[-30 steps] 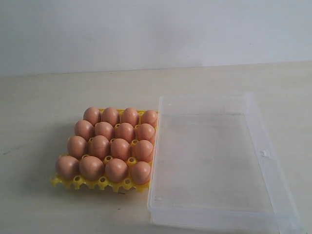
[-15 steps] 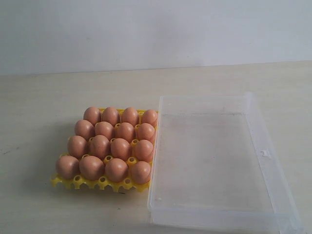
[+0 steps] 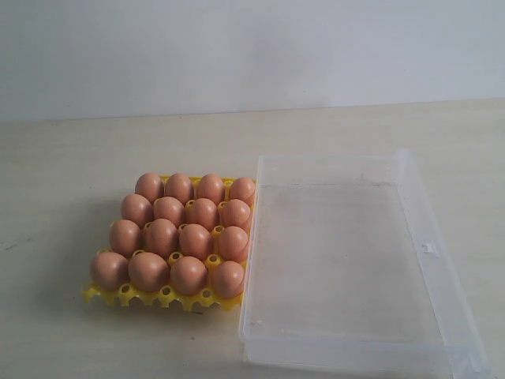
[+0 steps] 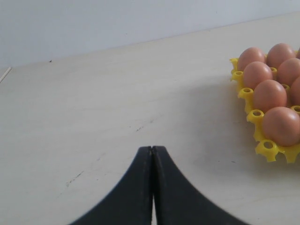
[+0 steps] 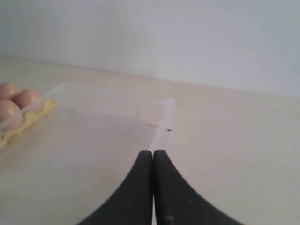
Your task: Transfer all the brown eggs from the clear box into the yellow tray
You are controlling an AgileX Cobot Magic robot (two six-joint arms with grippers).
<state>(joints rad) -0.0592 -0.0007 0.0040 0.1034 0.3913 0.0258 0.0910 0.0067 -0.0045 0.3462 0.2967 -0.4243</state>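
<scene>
Sixteen brown eggs point(image 3: 177, 233) filled every cup of the yellow tray point(image 3: 126, 294), which sat on the pale table point(image 3: 63, 181) just beside the clear box point(image 3: 339, 268). My left pincer point(image 4: 152, 149) and right pincer point(image 5: 153, 152) were each pinched tight, tips together, gripping nothing.

You are looking at a pale, faintly grained wooden tabletop point(image 3: 71, 158) with a few small dark scuffs, which runs back to a plain whitish-grey wall point(image 3: 237, 47), all under soft, even light that casts only weak shadows.
</scene>
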